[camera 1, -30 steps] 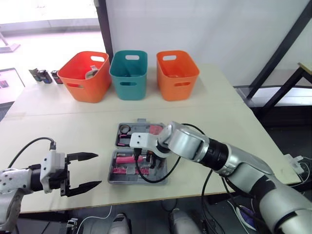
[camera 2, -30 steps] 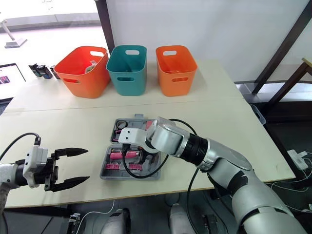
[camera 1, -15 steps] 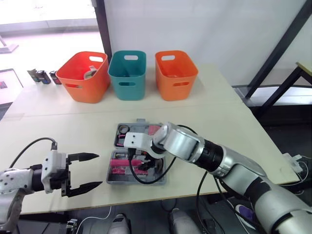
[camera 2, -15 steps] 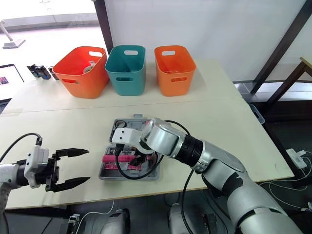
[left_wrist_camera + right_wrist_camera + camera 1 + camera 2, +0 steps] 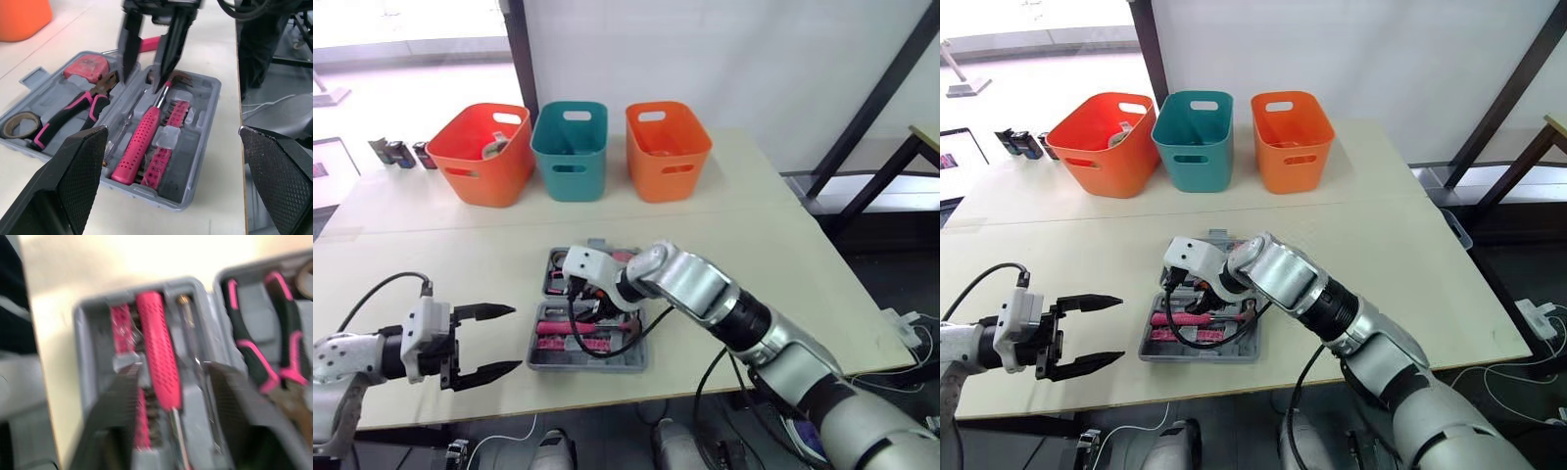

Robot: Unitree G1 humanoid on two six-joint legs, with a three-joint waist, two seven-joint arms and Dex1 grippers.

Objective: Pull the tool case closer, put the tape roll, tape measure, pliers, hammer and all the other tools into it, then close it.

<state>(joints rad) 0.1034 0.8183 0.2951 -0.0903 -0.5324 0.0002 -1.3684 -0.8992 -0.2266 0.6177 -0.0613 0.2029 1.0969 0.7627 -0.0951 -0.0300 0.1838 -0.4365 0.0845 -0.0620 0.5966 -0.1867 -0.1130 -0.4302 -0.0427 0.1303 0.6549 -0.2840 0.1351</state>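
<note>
The grey tool case [image 5: 592, 364] lies open near the table's front edge. In its front half lie the pink-handled hammer [image 5: 142, 147] and a pink bit holder [image 5: 168, 142]. The back half holds the pliers [image 5: 73, 115], the tape roll [image 5: 17, 125] and the red tape measure [image 5: 88, 66]. My right gripper [image 5: 590, 297] hangs open just over the case, its fingers [image 5: 129, 44] standing either side of the hammer's head end. In the right wrist view the hammer handle [image 5: 156, 350] runs between the fingers. My left gripper [image 5: 514, 340] is open and holds nothing, left of the case.
An orange-red basket [image 5: 489, 152], a teal basket [image 5: 571, 149] and an orange basket [image 5: 668, 149] stand in a row at the back. Small dark items [image 5: 401, 153] sit at the far left. A black cable [image 5: 607, 338] from my right wrist loops over the case.
My right gripper has swung from the case's right side to over its middle near the hinge, and the hammer now lies in the front half. The left gripper has hardly moved.
</note>
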